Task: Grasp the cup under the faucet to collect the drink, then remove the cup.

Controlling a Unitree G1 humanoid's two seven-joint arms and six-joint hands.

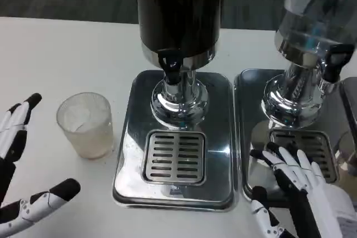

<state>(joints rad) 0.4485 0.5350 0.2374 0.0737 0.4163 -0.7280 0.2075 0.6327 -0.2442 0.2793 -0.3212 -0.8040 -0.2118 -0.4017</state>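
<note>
A clear plastic cup stands upright on the white table, left of the dark drink dispenser. The dispenser's black faucet hangs over the slotted drip grate of its steel base. Nothing stands on that grate. My left hand is at the picture's left edge, fingers spread apart, with the cup to its right and not touched. My right hand hovers at the lower right over the second dispenser's base, fingers apart and holding nothing.
A second dispenser with a clear tank stands at the right on its own steel base with a black faucet. The white table extends to the left and behind the cup.
</note>
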